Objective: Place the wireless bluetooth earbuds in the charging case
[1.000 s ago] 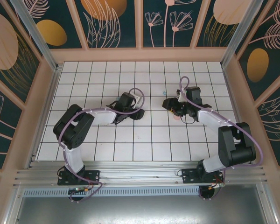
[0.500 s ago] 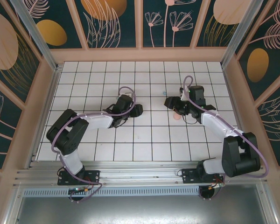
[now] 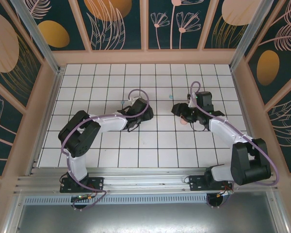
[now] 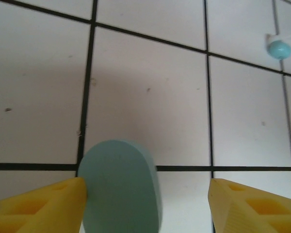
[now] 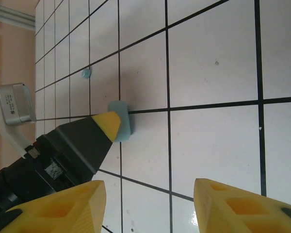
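The teal oval charging case (image 4: 120,187) stands on edge on the white tiles between my left gripper's (image 4: 146,185) yellow fingers. It rests against the left finger (image 4: 63,201), while the right finger (image 4: 247,204) stands well apart, so the jaws are open. One teal earbud (image 4: 280,49) lies farther off to the right, also seen as a teal earbud (image 5: 86,74) beyond the case (image 5: 122,127). My right gripper (image 5: 149,187) hangs open over bare tile, facing the left gripper (image 3: 146,115) across a gap of about one tile. The right gripper (image 3: 176,109) holds nothing.
A small pink piece (image 3: 183,122), about case-sized, lies under the right arm's wrist. The teal earbud (image 3: 170,96) sits behind the gap between the grippers. Wooden walls (image 3: 48,97) ring the tiled floor, with open tiles at the front and back.
My left gripper has turned nearly in place, its jaws staying about as open as before. The right gripper moved a little back and has since held still.
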